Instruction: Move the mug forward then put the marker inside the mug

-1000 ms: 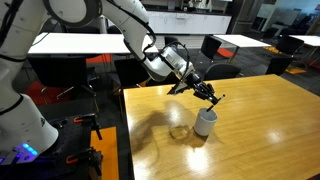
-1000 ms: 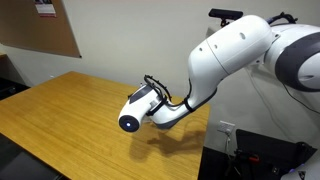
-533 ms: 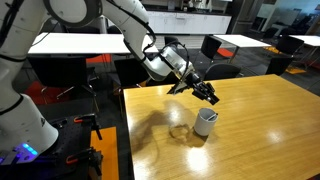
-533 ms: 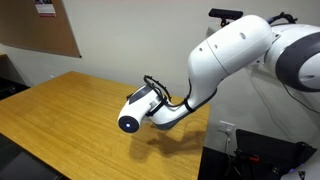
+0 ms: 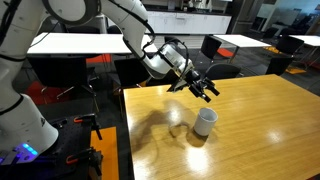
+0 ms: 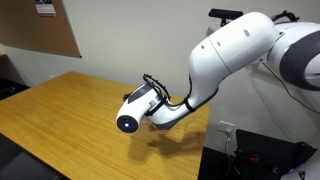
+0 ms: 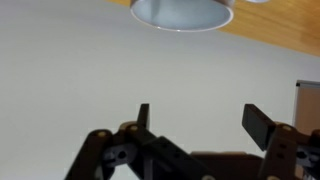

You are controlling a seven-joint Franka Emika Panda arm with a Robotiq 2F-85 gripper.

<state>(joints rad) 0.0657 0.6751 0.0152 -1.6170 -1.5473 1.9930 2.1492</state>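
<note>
The small white mug [image 5: 204, 122] stands upright on the wooden table [image 5: 260, 125], near its left edge. My gripper [image 5: 210, 92] hangs a short way above it and slightly behind, open, with nothing between its fingers. In the wrist view the mug's rim [image 7: 182, 12] sits at the top edge, and the gripper [image 7: 200, 120] shows two dark fingers [image 7: 257, 124] spread wide apart and empty. The marker shows in no view. In an exterior view the arm [image 6: 230, 60] blocks the mug.
White tables [image 5: 70, 43] and dark chairs [image 5: 215, 47] stand behind the wooden table. The table's left edge [image 5: 127, 130] drops to the floor beside the robot base. A corkboard [image 6: 40, 25] hangs on the wall past the table [image 6: 60, 110].
The gripper was shut on the marker just over the mug. It has opened and risen away from the mug, and the marker is no longer seen.
</note>
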